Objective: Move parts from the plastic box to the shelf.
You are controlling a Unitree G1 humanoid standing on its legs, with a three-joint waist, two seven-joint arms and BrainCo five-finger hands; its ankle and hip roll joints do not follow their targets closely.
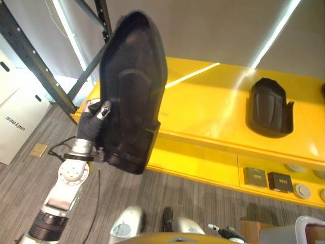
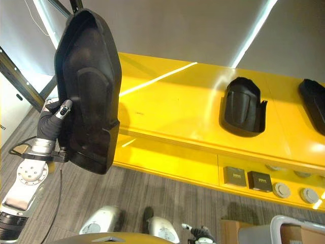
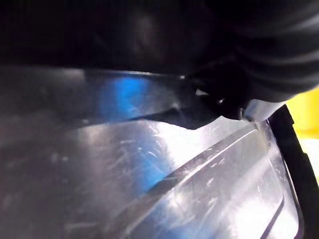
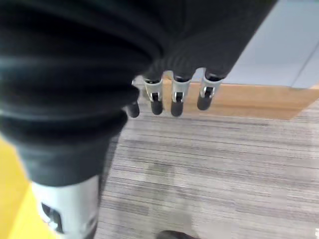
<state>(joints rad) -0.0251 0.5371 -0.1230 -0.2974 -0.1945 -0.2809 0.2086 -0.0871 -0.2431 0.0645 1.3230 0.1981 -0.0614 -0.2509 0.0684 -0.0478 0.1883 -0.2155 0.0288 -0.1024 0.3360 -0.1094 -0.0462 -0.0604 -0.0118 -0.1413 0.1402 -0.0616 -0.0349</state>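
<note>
The left hand point(image 1: 95, 116) is curled round the edge of a large black part point(image 1: 133, 91), holding it upright above the near left end of the yellow shelf point(image 1: 203, 107). The right hand point(image 4: 174, 94) hangs over the carpet with relaxed fingers, empty. Another black part point(image 1: 269, 108) lies on the shelf top, well apart.

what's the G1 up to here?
Its left hand grips a large black plastic part by the edge, holding it upright in the air at the left end of the yellow shelf. Two similar parts already lie on the shelf. The right hand hangs empty over the floor.
</note>
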